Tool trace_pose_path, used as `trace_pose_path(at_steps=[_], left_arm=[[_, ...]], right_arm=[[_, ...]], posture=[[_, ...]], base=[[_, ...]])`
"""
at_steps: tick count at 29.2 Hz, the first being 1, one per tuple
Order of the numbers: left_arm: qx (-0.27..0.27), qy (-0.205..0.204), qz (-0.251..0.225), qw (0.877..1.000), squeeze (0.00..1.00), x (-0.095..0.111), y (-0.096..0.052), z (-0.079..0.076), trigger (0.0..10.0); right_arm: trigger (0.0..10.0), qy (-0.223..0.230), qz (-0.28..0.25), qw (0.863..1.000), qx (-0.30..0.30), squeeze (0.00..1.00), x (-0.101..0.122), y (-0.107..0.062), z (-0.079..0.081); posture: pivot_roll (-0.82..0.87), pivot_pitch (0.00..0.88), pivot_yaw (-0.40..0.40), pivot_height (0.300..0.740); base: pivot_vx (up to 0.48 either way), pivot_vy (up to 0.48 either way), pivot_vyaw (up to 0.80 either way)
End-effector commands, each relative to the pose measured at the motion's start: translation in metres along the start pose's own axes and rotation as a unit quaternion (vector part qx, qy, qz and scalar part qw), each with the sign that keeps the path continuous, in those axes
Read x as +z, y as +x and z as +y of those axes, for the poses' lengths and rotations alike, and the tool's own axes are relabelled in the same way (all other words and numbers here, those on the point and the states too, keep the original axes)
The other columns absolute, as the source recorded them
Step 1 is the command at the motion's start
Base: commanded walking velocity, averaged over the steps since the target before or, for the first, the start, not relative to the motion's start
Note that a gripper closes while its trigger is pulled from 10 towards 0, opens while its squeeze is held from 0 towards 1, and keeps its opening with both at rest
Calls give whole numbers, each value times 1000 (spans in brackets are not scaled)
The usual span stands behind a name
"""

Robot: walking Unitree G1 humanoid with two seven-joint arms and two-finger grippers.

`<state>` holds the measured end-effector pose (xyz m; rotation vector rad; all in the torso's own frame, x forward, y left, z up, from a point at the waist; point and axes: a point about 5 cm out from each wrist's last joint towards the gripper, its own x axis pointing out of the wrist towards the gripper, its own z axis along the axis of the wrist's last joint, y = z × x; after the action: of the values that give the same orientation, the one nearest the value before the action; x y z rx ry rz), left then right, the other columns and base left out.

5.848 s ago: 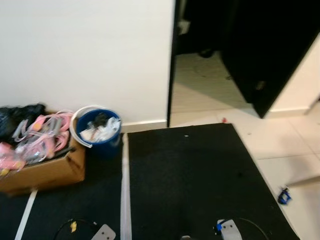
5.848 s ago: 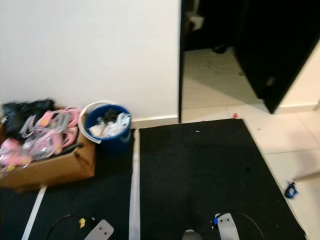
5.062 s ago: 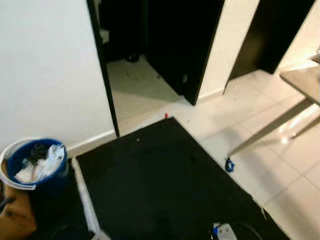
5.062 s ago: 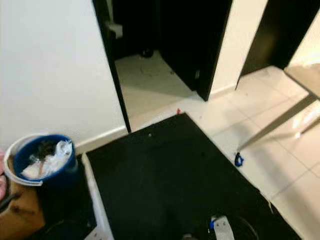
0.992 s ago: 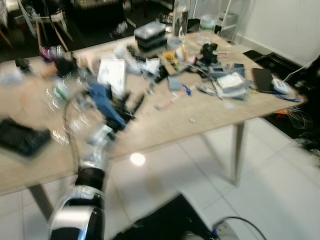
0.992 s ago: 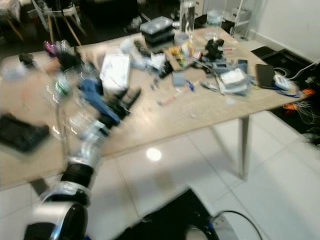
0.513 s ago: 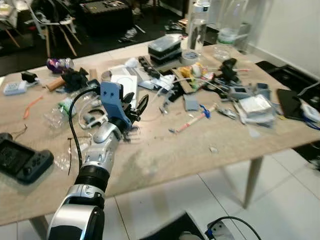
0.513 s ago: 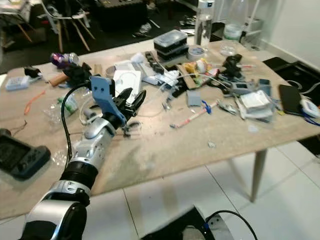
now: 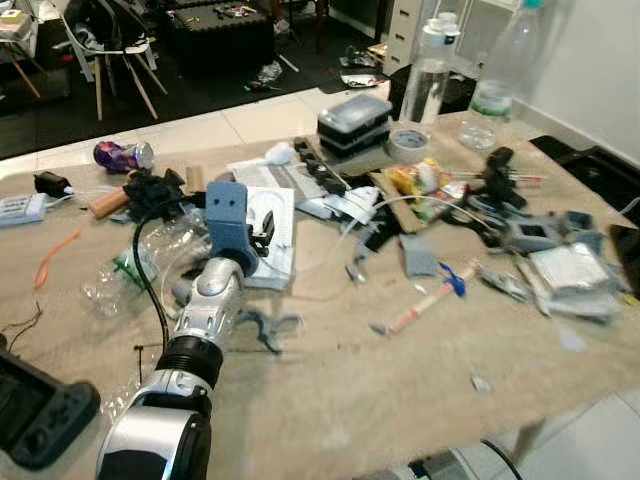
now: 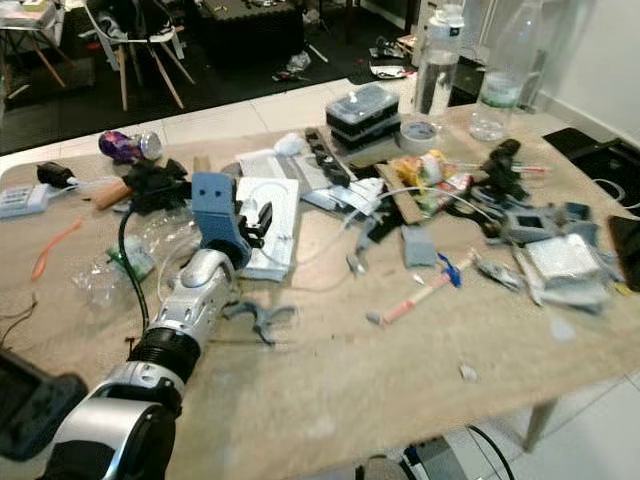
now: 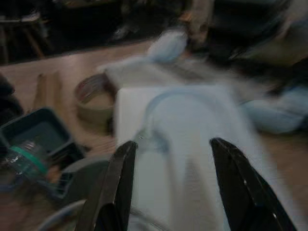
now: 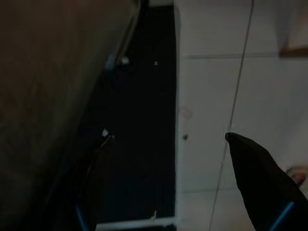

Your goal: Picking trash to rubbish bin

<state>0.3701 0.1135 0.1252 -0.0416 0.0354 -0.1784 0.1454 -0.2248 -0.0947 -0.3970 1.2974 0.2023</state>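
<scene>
Reaching over the cluttered wooden table (image 9: 330, 400), our left gripper (image 11: 173, 159) hovers above a white flat box (image 9: 268, 235) with clear tubing on it, its two black fingers (image 11: 118, 187) spread wide and holding nothing. Trash lies around it: a crumpled clear plastic bottle (image 9: 125, 270) just to its left and a crushed purple can (image 9: 120, 154) farther back. Our right gripper (image 12: 168, 192) hangs low over tiled floor, fingers apart and empty.

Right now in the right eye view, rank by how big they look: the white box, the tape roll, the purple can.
1. White box, clearly largest.
2. Purple can.
3. Tape roll, close to the can; both sit farther back, so that order is unsure.
</scene>
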Motion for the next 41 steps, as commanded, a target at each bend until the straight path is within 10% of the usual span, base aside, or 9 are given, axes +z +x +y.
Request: trace_pose_path(at_steps=[1, 29, 30, 31, 32, 36, 37, 41], left_arm=[[10, 19, 9, 1000, 0, -2, 0, 3, 10000], [1, 23, 166, 986, 0, -53, -12, -8, 10000], [-2, 24, 171, 985, 216, -55, -13, -8, 10000], [-4, 26, 175, 984, 216, -57, -14, -9, 10000], [-4, 25, 177, 984, 1000, -58, -14, -9, 10000], [4, 24, 190, 982, 1000, -61, -15, -6, 10000], [5, 24, 193, 981, 114, -61, -15, -6, 10000], [0, 24, 202, 979, 0, -62, -16, -6, 10000]], right_arm=[[10000, 0, 5, 1000, 10, 0, -4, 1, 6], [10000, -7, 6, 1000, 9, 0, -4, 1, 6], [10000, -7, 6, 1000, 9, 0, -4, 1, 6], [10000, -7, 6, 1000, 9, 0, -4, 1, 6], [10000, -7, 6, 1000, 9, 0, -4, 1, 6], [10000, -8, 5, 1000, 8, 0, -4, 1, 5], [10000, -8, 5, 1000, 7, 0, -3, 1, 5], [10000, -9, 5, 1000, 7, 0, -3, 1, 5]], posture=[[-15, 65, 79, 740], [-18, 65, 83, 740], [-18, 65, 83, 740], [-18, 65, 83, 740], [-18, 65, 83, 740], [-16, 67, 81, 740], [-16, 67, 81, 740], [-16, 67, 81, 740]], base=[[0, 0, 0], [0, 0, 0], [0, 0, 0], [0, 0, 0], [0, 0, 0], [0, 0, 0], [0, 0, 0], [0, 0, 0]])
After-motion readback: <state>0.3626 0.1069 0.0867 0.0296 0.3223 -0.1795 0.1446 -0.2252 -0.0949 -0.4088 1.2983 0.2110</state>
